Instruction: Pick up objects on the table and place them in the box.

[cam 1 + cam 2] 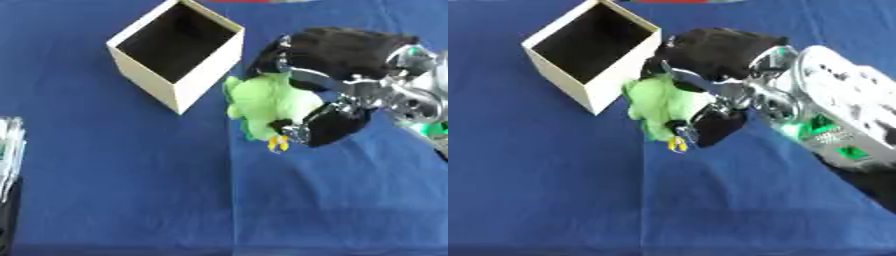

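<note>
green plush toy (262, 102) within right hand (337, 65) fingers (328, 125)

Green plush toy (262, 102), cream box (201, 75), blue tablecloth (114, 175)

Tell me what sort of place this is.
Probably a robot test bench rather than a home: a table under plain blue cloth, a lone open box, and the right robot hand curled round a green plush toy.

One box (179, 47); one green plush toy (262, 107); two hands (337, 55).
</note>
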Tool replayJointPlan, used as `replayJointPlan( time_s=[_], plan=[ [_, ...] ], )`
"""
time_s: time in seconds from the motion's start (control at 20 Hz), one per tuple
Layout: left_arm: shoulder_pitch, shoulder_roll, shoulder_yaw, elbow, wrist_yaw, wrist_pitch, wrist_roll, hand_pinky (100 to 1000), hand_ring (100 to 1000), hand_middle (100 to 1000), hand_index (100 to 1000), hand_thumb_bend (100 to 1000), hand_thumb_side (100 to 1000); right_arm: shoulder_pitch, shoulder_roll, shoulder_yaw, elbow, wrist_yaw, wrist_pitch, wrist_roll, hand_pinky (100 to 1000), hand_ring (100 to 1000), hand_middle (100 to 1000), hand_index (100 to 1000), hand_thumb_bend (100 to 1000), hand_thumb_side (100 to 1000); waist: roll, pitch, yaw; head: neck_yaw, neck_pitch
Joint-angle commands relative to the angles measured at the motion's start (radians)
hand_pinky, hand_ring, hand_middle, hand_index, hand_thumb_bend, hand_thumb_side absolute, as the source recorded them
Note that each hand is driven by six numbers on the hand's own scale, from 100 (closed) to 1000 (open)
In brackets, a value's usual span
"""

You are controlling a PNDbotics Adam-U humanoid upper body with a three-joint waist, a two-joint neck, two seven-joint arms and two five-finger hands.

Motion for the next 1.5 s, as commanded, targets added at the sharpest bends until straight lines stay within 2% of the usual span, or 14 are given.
replayJointPlan(
  time_s=[0.05,0.1,0.15,0.2,0.4,0.45,0.5,0.75,0.9,1.0,1.25,1.5],
  plan=[
    [-0.006,0.007,0.002,-0.018,0.002,-0.001,-0.005,469,587,644,828,319,629,-0.071,0.059,-0.017,0.077,0.037,0.039,0.025,757,643,588,820,100,312,0.005,-0.021,0.005,-0.005,-0.011],
    [-0.007,0.006,0.002,-0.018,0.003,0.000,-0.006,469,587,644,828,319,634,-0.097,0.085,-0.017,0.122,0.048,0.042,0.022,757,643,588,820,100,117,0.006,-0.021,0.007,-0.006,-0.012],
    [-0.008,0.005,0.001,-0.018,0.004,0.000,-0.006,468,587,644,828,320,634,-0.120,0.111,-0.019,0.168,0.058,0.041,0.016,758,641,590,820,100,331,0.006,-0.020,0.009,-0.009,-0.014],
    [-0.009,0.004,0.000,-0.018,0.005,-0.001,-0.007,468,587,644,828,320,634,-0.146,0.142,-0.024,0.223,0.070,0.042,0.005,759,641,589,821,100,120,0.007,-0.020,0.011,-0.013,-0.017],
    [-0.016,-0.003,-0.004,-0.018,0.010,-0.002,-0.013,468,586,644,828,319,635,-0.219,0.272,-0.056,0.467,0.138,0.013,-0.063,763,645,594,823,100,121,0.012,-0.014,0.026,-0.030,-0.029],
    [-0.018,-0.005,-0.005,-0.018,0.012,-0.003,-0.014,468,586,644,828,319,635,-0.231,0.302,-0.069,0.531,0.159,0.002,-0.085,765,645,597,824,100,235,0.013,-0.012,0.030,-0.036,-0.032],
    [-0.019,-0.006,-0.006,-0.018,0.013,-0.003,-0.015,468,586,644,828,318,635,-0.242,0.331,-0.086,0.593,0.182,-0.008,-0.110,765,645,596,823,100,121,0.014,-0.010,0.034,-0.042,-0.037],
    [-0.024,-0.010,-0.008,-0.018,0.019,-0.003,-0.018,467,582,644,828,318,636,-0.286,0.444,-0.196,0.833,0.280,-0.040,-0.249,769,630,592,829,100,145,0.017,-0.001,0.048,-0.066,-0.056],
    [-0.027,-0.012,-0.010,-0.018,0.022,-0.003,-0.020,467,582,645,828,316,636,-0.314,0.493,-0.265,0.905,0.310,-0.036,-0.321,773,623,591,835,100,181,0.018,0.002,0.053,-0.076,-0.061],
    [-0.029,-0.013,-0.011,-0.018,0.023,-0.004,-0.021,467,582,645,828,315,635,-0.329,0.517,-0.292,0.937,0.321,-0.037,-0.347,775,628,594,835,100,180,0.018,0.003,0.054,-0.080,-0.061],
    [-0.032,-0.016,-0.013,-0.018,0.025,-0.005,-0.024,467,581,645,828,314,635,-0.338,0.565,-0.322,1.033,0.377,-0.051,-0.360,778,647,609,834,100,168,0.018,0.004,0.058,-0.089,-0.062],
    [-0.034,-0.021,-0.015,-0.018,0.028,-0.004,-0.026,466,581,646,828,313,636,-0.325,0.607,-0.345,1.088,0.402,-0.057,-0.397,779,645,611,840,100,185,0.018,0.006,0.063,-0.094,-0.065]
  ],
)
